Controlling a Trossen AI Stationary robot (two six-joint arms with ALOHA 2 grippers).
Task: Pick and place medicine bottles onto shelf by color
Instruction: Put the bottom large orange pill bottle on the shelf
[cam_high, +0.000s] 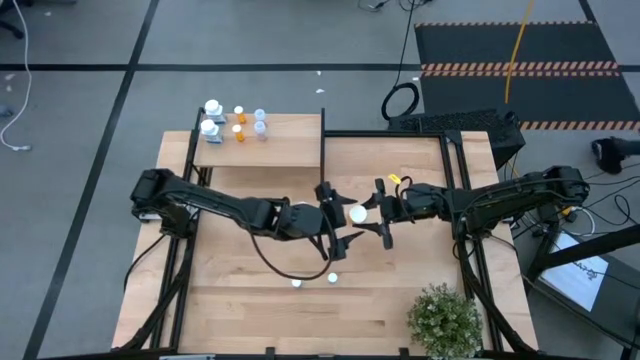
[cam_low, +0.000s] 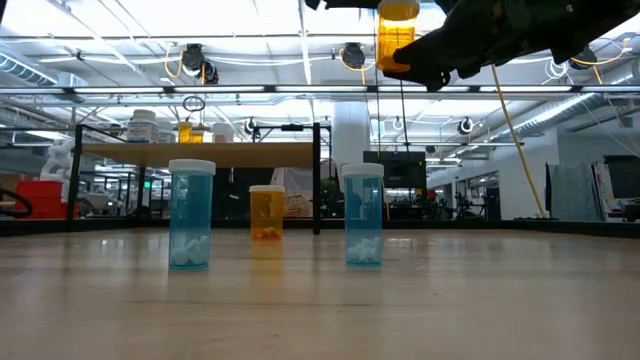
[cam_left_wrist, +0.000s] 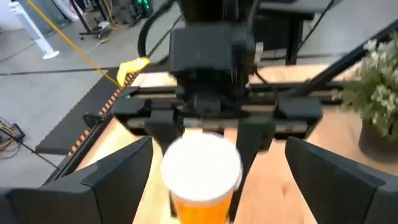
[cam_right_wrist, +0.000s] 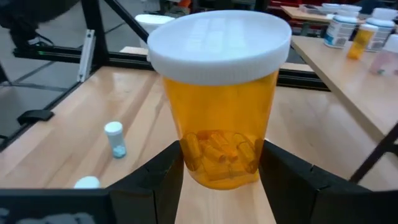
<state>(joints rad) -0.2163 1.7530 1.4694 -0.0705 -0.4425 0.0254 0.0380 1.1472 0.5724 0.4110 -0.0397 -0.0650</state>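
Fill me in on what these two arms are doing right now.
The right end effector holds an orange-amber bottle with a white cap up in the air over the middle of the light-wood tabletop. The left end effector faces it with fingers spread wide on either side of the cap, not gripping. A few bottles already stand on the small raised wooden shelf; two bluish bottles and one orange one wait on the table.

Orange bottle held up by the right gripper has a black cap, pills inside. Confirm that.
Wrong on the cap. The orange bottle, gripped low down by the right gripper, has a white cap, as the right wrist view shows. Pills do lie inside it.
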